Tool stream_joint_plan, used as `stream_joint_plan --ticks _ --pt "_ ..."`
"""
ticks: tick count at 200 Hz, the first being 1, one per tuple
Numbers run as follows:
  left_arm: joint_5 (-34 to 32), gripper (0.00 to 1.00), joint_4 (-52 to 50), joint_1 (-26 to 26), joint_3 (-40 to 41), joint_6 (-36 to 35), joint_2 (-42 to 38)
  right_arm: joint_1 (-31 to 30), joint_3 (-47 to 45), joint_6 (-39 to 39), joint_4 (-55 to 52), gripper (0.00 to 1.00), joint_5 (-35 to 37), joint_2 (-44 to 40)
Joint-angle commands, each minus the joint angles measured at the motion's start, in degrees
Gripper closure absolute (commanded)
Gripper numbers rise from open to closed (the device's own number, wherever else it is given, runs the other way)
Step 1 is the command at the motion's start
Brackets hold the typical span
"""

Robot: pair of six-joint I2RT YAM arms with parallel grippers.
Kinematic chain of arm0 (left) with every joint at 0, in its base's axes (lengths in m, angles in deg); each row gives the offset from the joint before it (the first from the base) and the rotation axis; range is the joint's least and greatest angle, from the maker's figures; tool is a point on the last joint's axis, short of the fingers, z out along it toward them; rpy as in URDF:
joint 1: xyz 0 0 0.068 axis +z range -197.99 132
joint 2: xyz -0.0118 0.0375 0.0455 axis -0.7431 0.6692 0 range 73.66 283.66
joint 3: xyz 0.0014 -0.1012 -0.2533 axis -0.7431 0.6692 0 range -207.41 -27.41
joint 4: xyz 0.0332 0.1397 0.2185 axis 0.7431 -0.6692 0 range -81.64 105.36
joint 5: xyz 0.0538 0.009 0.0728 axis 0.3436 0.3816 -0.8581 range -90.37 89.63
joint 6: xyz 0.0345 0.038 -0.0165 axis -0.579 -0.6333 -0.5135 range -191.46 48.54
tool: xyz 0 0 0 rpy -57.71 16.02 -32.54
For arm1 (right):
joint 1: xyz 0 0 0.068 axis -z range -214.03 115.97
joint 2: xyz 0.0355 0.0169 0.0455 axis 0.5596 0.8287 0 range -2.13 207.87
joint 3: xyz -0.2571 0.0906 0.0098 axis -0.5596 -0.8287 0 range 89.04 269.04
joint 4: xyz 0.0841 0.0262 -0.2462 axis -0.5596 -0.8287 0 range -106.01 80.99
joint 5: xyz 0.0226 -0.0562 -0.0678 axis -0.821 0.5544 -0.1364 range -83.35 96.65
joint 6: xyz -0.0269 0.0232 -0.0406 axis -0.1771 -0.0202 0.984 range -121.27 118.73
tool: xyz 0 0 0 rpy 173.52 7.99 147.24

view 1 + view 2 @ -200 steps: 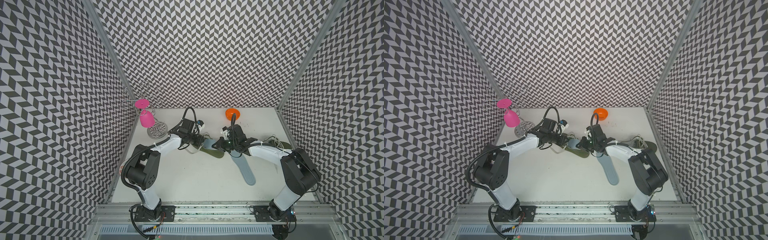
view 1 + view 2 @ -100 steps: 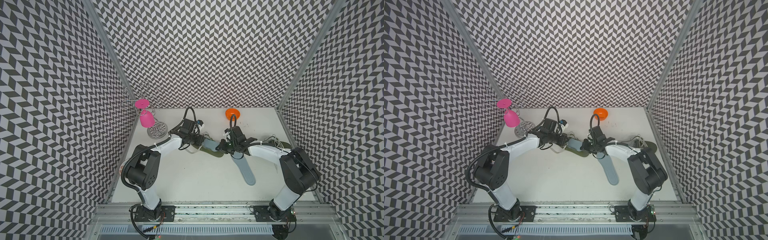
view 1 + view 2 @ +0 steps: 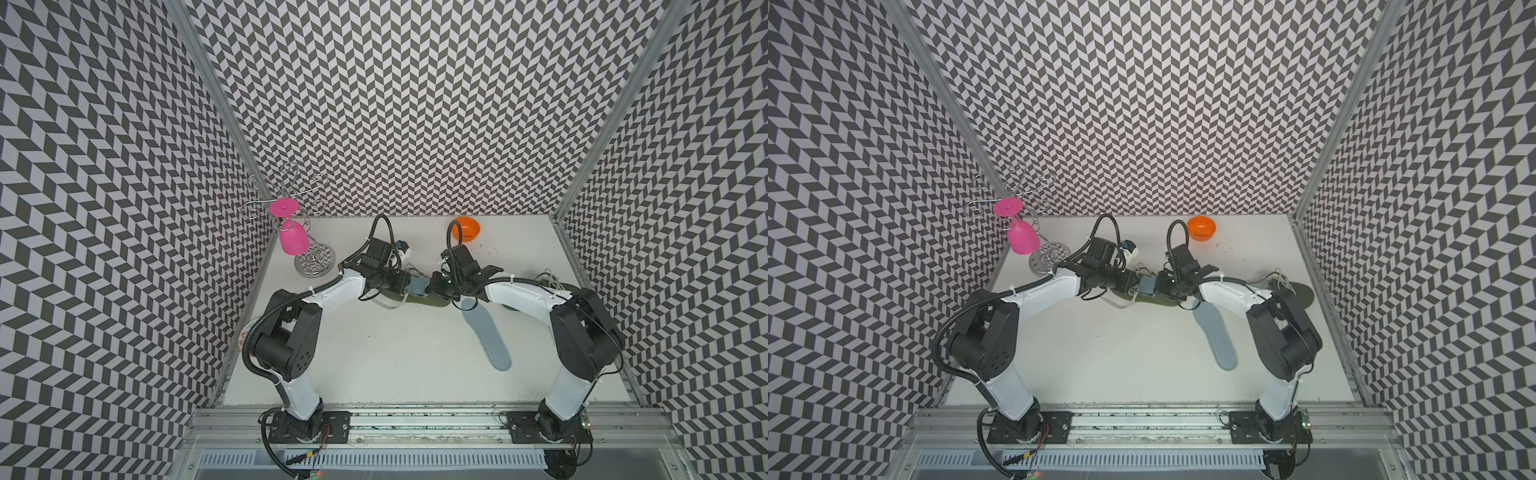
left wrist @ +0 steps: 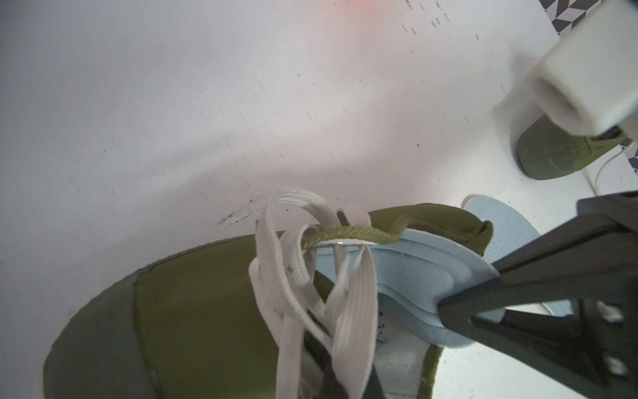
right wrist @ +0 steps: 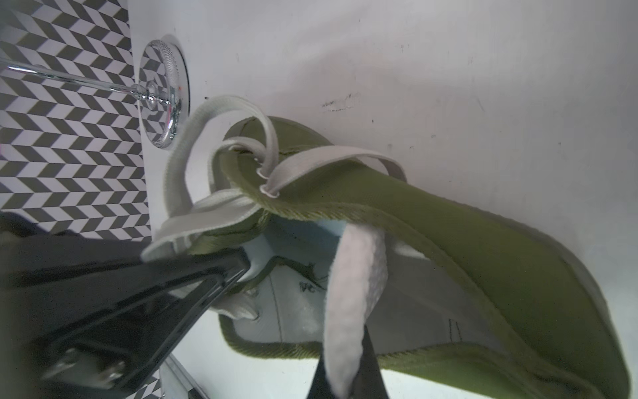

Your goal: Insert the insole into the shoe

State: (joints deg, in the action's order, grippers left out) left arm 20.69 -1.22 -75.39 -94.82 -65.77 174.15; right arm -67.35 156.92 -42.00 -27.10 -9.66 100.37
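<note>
Insole half in: right hand (image 4: 445, 307) pinching insole (image 4: 407, 273) heel, left hand (image 5: 241, 267) pinching shoe (image 4: 193, 297) open; next push heel end down flat

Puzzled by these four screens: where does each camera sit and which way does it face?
Both top views: high above the front edge, looking down on the table; left arm and right arm show whole.
Left wrist: on the left arm, facing the shoe; the right gripper pinches the insole.
Right wrist: on the right arm, facing the shoe's opening; the left gripper shows.
Both wrists share shoe and insole.
</note>
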Motion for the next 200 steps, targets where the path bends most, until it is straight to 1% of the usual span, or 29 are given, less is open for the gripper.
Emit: stream_joint_plan --ticks 1,23,63,84,104,131,148,163,181,200 --pt "6.27 1.0 2.65 -1.83 -2.02 0.13 -3.02 -0.36 0.05 1.48 1.65 0.95 3.92 2.06" --pt "6.36 1.0 2.06 -1.79 -1.85 -0.67 -3.33 -0.12 1.47 2.67 0.07 0.94 5.58 3.22" --pt "7.04 1.0 2.66 -1.7 -1.75 -0.06 -4.82 0.45 3.56 5.52 -4.18 0.94 8.61 5.97" --pt "4.85 1.0 2.42 -1.45 -2.01 0.71 -5.0 0.45 2.04 6.19 -5.4 0.93 9.5 5.09" --pt "4.73 1.0 3.3 -1.34 -1.7 1.38 -5.36 0.45 -0.29 6.86 -6.22 0.91 11.7 3.78" --pt "6.21 1.0 5.48 -1.58 -0.02 2.48 -5.91 0.45 -1.94 7.68 -6.31 0.88 13.5 3.2" --pt "7.59 1.0 5.92 -2.24 0.59 1.85 -6.02 0.3 -1.75 7.25 -5.05 0.87 11.8 2.73" --pt "7.36 1.0 6.03 -2.83 0.86 1.88 -5.79 0.34 -0.45 6.5 -4.14 0.82 9.21 2.12" --pt "6.52 1.0 6.21 -2.77 0.95 2.13 -5.02 0.27 2.61 6.85 -4.97 0.69 6.0 1.94" --pt "4.84 1.0 5.79 -1.97 0.56 1.69 -3.86 0.41 4.99 8.57 -7.56 0.6 5.46 1.11"
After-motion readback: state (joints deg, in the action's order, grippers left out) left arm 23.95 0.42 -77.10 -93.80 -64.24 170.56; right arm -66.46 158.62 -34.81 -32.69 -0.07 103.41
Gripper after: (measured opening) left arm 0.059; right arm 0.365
